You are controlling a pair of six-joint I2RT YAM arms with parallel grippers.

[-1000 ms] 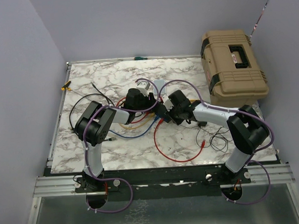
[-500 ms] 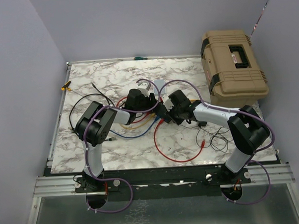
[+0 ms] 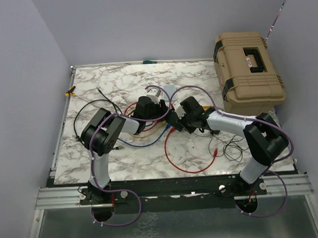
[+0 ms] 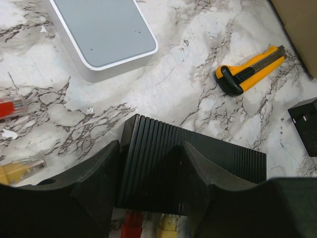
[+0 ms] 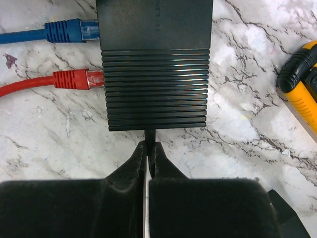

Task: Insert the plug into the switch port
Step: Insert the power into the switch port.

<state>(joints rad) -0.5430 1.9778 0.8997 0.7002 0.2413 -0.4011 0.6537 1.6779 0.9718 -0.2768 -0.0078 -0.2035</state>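
Note:
The switch (image 5: 154,74) is a flat black ribbed box lying on the marble table. A blue plug (image 5: 64,29) and a red plug (image 5: 74,79) sit in sockets on its left edge. My right gripper (image 5: 150,145) is shut on a thin black plug (image 5: 149,134) whose tip meets the switch's near short edge. In the left wrist view my left gripper (image 4: 151,148) is closed around one end of the switch (image 4: 148,163), with a red plug (image 4: 131,225) and a yellow plug (image 4: 167,225) below it. From above, both grippers meet at mid-table (image 3: 169,116) and partly hide the switch.
A grey-white box (image 4: 106,34) lies beyond the switch. A yellow utility knife (image 4: 250,69) and a small black adapter (image 4: 304,124) lie to the right. A tan case (image 3: 248,72) stands at the back right. Red, blue, yellow and black cables (image 3: 174,155) loop across the table.
Both arms have stayed in place around the switch. Neither grip has changed.

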